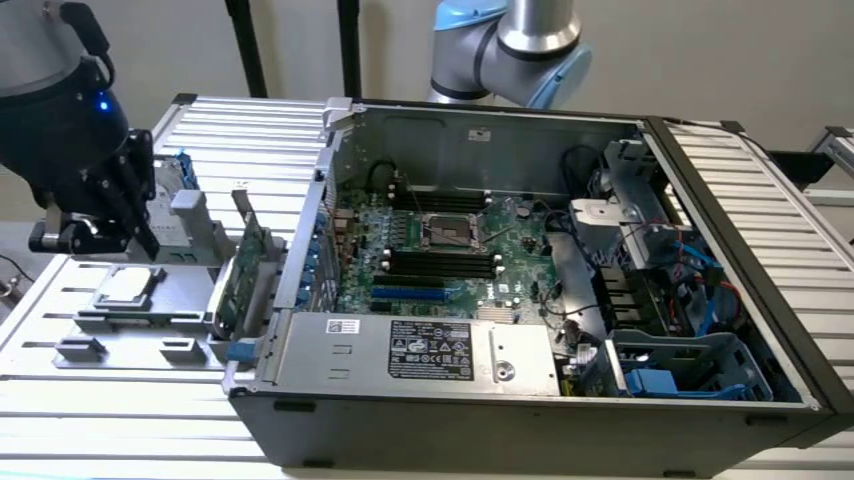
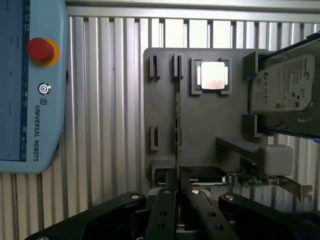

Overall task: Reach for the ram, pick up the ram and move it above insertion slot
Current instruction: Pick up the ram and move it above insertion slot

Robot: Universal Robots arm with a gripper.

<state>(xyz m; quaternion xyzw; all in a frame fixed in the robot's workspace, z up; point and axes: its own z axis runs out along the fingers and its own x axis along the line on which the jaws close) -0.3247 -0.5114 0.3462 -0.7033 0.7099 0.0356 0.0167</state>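
The ram (image 2: 177,120) stands on edge in the grey holder plate (image 2: 210,135). In the wrist view it is a thin strip running along the line of the plate's narrow brackets. My end effector (image 2: 177,182) is clenched almost fully, and the strip is down on the plate beyond the two dark fingers (image 2: 162,210). I judge that I do not yet have the ram in my grasp. It lines up with its brackets, so I judge it is not yet lifted clear, though I cannot be sure of that from here.

In the exterior view my end effector (image 1: 114,225) hangs over the holder plate (image 1: 200,290) on the table (image 1: 80,400), at the exterior view's left and outside the open computer case (image 1: 534,130). The insertion slot (image 1: 441,262) is one of the long black sockets lying side by side on the board inside the case, well apart from where I am and to the exterior view's right. The slots look empty.

So the reach is not yet done and the grip is not yet made. The reach down to the ram, the grip, the lift out of the holder and the carry across to a place above the slot are left.

Beside the ram on the plate are a square processor chip (image 2: 214,76) and a hard drive (image 2: 285,95). A green expansion card (image 1: 247,270) stands between the plate and the case wall.
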